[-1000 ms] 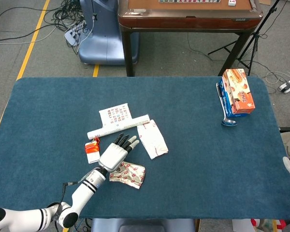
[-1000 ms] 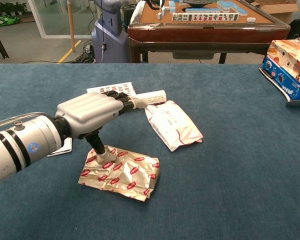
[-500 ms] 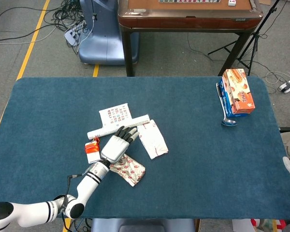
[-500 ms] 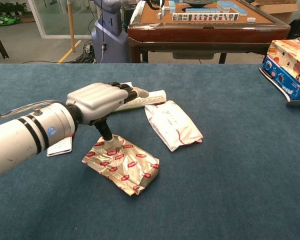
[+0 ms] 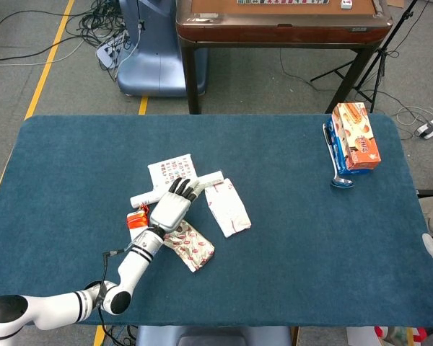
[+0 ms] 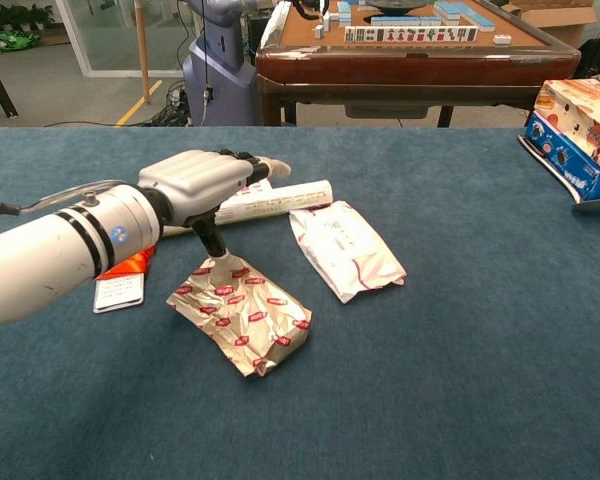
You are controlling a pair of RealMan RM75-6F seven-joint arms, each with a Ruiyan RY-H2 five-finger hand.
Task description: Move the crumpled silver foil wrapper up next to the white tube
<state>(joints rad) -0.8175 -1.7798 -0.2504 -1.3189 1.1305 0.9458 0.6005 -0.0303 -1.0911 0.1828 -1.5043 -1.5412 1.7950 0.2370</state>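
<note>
- The left hand [image 6: 205,180] presses its thumb on the foil wrapper [image 6: 242,317], other fingers extended flat above
- The wrapper lies beneath the hand, near the white tube [image 6: 275,200]

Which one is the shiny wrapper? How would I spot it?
On the blue table, look just under the robot's left hand, below the long white tube. The foil wrapper is crinkly silver with little red marks all over, unlike the plain white packet beside it.
</note>
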